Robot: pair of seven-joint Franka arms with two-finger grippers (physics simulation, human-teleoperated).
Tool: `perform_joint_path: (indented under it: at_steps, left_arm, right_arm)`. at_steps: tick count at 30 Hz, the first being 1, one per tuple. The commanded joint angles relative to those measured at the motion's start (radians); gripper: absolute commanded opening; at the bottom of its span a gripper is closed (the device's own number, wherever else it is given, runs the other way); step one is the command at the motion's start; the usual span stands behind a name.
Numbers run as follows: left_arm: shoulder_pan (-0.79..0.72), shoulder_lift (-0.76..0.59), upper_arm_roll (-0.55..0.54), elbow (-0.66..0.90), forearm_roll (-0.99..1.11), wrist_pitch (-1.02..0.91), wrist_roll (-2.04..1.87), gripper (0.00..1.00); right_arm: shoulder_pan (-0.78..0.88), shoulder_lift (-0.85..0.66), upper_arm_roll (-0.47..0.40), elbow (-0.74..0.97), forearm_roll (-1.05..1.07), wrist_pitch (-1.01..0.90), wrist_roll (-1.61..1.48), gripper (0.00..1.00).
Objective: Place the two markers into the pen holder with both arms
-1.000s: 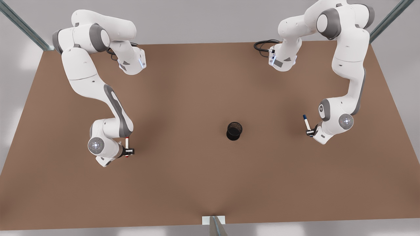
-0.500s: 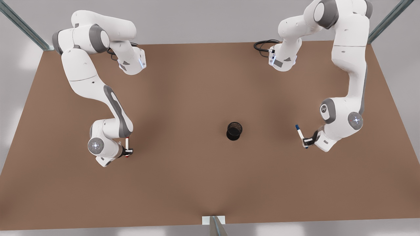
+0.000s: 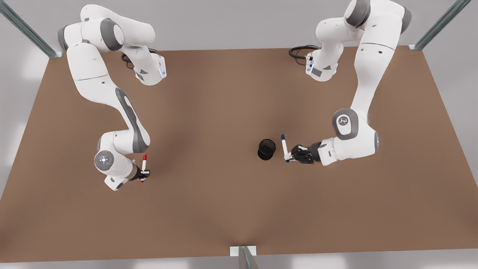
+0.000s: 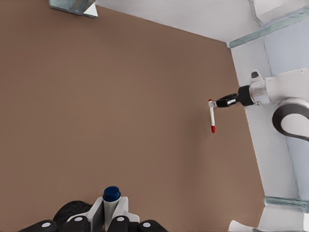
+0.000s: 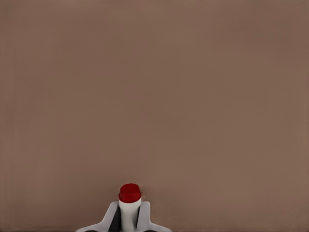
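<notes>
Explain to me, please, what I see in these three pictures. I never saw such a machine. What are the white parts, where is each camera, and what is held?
These are simulator renders of two white robot arms over a brown table. The large picture looks down on the whole scene from a camera off the arms. The other two come from cameras on the wrists.

The left gripper, at the front view's right, is shut on the blue-capped marker; its wrist view shows that blue cap between the fingers. It is close beside the black mesh pen holder, which stands on the table with no marker in it yet.

The right gripper, at the front view's left, is shut on the red-capped marker, far from the holder; its wrist view shows the red cap.
</notes>
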Motion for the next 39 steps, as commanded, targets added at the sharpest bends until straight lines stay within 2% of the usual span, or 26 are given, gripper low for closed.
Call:
perform_joint_path:
  at_steps: [1,4,10,17,21,22,23,25,28,31,33,35,37,38,39]
  left_arm:
    - [-0.037,0.005,-0.001,-0.006,-0.21,0.139,1.108,0.21]
    - [-0.076,0.003,-0.001,-0.054,-0.36,0.179,1.285,0.21]
    - [-0.083,-0.004,-0.001,-0.126,-0.431,0.194,1.58,0.21]
    - [-0.092,-0.009,-0.002,-0.21,-0.557,0.193,1.877,0.21]
    - [-0.096,-0.006,-0.004,-0.239,-0.558,0.184,1.988,0.21]
    - [-0.096,-0.006,-0.007,-0.253,-0.56,0.167,1.988,0.56]
    - [-0.096,-0.007,-0.008,-0.255,-0.557,0.133,1.986,1.0]
    - [-0.083,-0.01,-0.002,-0.258,-0.549,0.046,1.982,1.0]
    - [0.13,-0.03,0.001,-0.206,-0.207,-0.2,1.821,1.0]
    - [0.261,-0.021,0.018,-0.065,0.069,-0.264,1.433,1.0]
    - [0.272,-0.02,0.047,0.099,0.385,-0.266,1.005,1.0]
    - [0.264,-0.001,0.053,0.181,0.596,-0.263,0.711,1.0]
    - [0.195,0.0,0.051,0.242,0.864,-0.267,0.207,1.0]
    - [0.172,-0.003,0.048,0.282,0.893,-0.27,0.012,1.0]
    - [0.157,-0.006,0.051,0.327,0.894,-0.292,-0.196,1.0]
  right_arm:
    - [0.0,-0.011,0.016,0.027,-0.002,-0.061,-0.003,0.28]
    - [-0.009,-0.049,0.067,0.06,0.001,-0.109,0.024,0.28]
    - [-0.013,-0.132,0.191,0.06,0.004,-0.119,0.102,0.28]
    - [-0.001,-0.145,0.421,0.135,-0.001,-0.087,0.364,0.28]
    - [0.04,-0.14,0.441,0.153,-0.005,-0.049,0.404,0.25]
    - [0.054,-0.14,0.441,0.159,-0.005,-0.047,0.404,0.24]
    - [0.063,-0.14,0.441,0.166,-0.005,-0.046,0.404,0.21]
    - [0.082,-0.138,0.441,0.172,-0.007,-0.027,0.404,0.21]
    - [0.14,-0.138,0.441,0.173,-0.008,0.025,0.421,0.21]
    - [0.243,-0.108,0.44,0.224,-0.07,0.055,0.562,0.21]
    - [0.341,-0.054,0.43,0.313,-0.159,0.054,0.715,0.21]
    - [0.422,0.007,0.424,0.417,-0.225,0.046,0.821,0.21]
    - [0.474,0.078,0.42,0.521,-0.284,0.048,0.846,0.21]
    - [0.537,0.101,0.375,0.56,-0.304,0.051,0.873,0.21]
    - [0.643,0.102,0.276,0.567,-0.304,0.055,0.93,0.21]
